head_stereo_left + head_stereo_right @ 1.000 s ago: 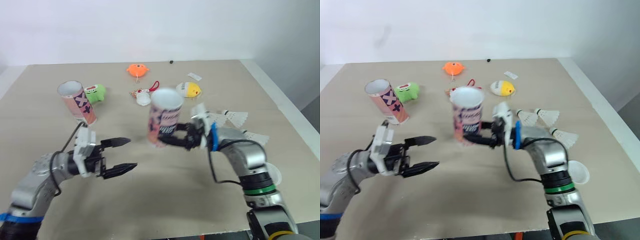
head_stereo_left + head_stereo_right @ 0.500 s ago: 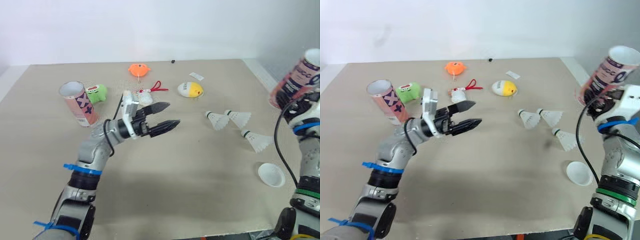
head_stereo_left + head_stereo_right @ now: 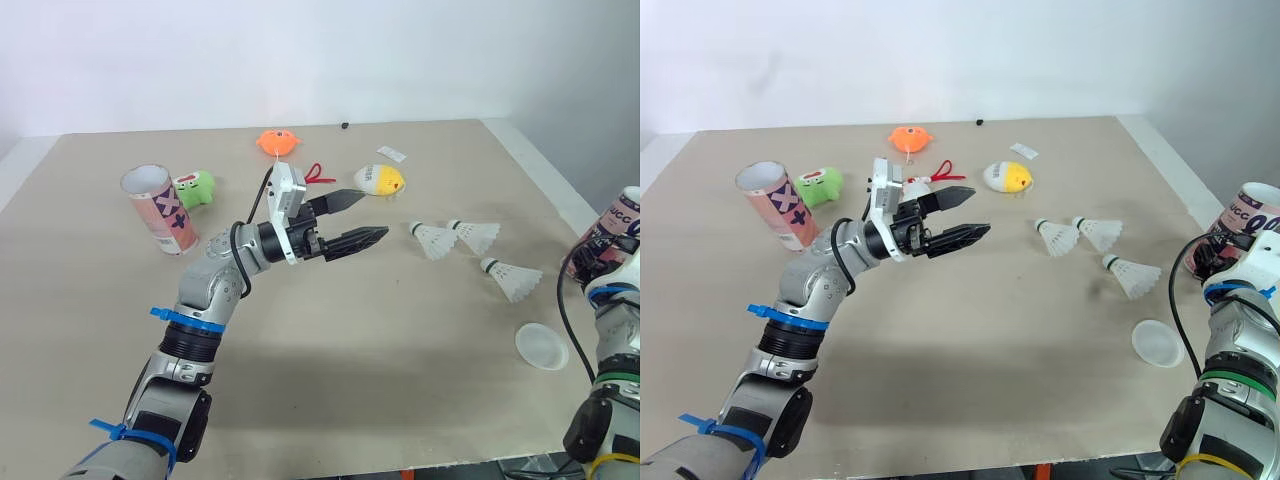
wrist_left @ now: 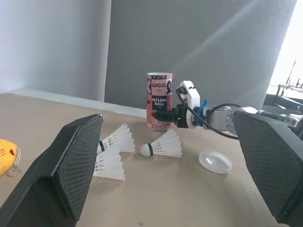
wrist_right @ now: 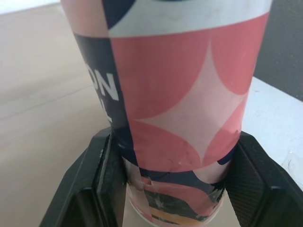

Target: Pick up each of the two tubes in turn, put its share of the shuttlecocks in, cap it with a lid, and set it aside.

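My right gripper (image 5: 176, 191) is shut on a pink and navy tube (image 3: 1246, 216), held upright at the table's right edge with a white lid on its top. My left gripper (image 3: 373, 216) is open and empty above the middle of the table, pointing toward three white shuttlecocks (image 3: 432, 239) (image 3: 474, 235) (image 3: 512, 280) that lie to its right. A white lid (image 3: 541, 346) lies near the front right, beside the held tube. The second tube (image 3: 160, 208), pink with cross marks, stands upright at the far left with its top open.
Small toys lie at the back: a green one (image 3: 192, 187) by the second tube, an orange one (image 3: 276, 140), a yellow egg shape (image 3: 382, 179) and a white one with a red cord (image 3: 923, 184). A white strip borders the table's right edge (image 3: 545, 170).
My right arm carried the tube from the middle of the table, up and out to the right, then down at the right edge. My left gripper reached rightward toward the shuttlecocks, still open.
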`<move>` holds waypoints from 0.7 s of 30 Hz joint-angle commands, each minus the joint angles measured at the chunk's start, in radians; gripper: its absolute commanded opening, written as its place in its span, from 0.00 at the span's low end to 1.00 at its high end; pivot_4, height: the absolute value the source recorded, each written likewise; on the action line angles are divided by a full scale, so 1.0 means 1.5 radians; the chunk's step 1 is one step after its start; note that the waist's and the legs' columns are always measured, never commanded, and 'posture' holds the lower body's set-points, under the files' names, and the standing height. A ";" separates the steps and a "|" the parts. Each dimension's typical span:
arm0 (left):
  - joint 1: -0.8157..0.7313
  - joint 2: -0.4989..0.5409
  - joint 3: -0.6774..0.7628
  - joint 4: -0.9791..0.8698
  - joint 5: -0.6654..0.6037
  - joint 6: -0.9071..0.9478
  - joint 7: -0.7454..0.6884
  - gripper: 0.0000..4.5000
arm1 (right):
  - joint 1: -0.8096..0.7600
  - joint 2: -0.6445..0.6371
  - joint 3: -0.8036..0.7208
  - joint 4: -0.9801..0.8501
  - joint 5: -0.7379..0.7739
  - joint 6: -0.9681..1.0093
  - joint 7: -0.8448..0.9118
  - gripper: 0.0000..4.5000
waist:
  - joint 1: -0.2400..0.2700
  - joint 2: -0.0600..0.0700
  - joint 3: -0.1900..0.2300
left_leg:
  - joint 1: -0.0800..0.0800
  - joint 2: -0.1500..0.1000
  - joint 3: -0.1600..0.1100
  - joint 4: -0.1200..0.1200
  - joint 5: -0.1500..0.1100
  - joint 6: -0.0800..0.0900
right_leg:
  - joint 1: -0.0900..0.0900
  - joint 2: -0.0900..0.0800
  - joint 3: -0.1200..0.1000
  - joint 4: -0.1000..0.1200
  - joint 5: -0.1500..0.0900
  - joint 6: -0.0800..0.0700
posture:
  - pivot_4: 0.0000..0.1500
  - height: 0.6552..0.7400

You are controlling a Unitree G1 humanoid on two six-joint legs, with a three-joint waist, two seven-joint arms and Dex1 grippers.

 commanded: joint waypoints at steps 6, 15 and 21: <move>0.012 -0.001 0.005 -0.033 -0.001 -0.010 0.002 1.00 | -0.009 -0.010 -0.028 0.045 0.052 -0.007 0.017 0.82 | 0.000 0.000 0.000 | 0.000 0.000 0.000 0.000 0.000 -0.001 | 0.001 0.000 0.000 0.000 -0.001 0.002 | 1.00 0.91; 0.007 -0.013 0.010 -0.013 0.010 -0.033 0.009 1.00 | 0.016 -0.021 -0.022 0.016 0.074 0.036 0.076 0.97 | 0.000 0.000 0.000 | 0.000 -0.001 0.000 0.000 0.001 -0.001 | 0.001 -0.001 0.001 0.000 0.000 0.003 | 1.00 0.91; 0.010 -0.010 0.014 -0.002 0.016 -0.042 0.005 1.00 | 0.088 -0.039 -0.027 -0.073 0.087 0.084 0.114 0.97 | 0.001 0.000 0.000 | 0.000 -0.001 0.000 0.000 0.001 -0.001 | 0.001 -0.001 0.001 0.000 -0.001 0.004 | 1.00 0.91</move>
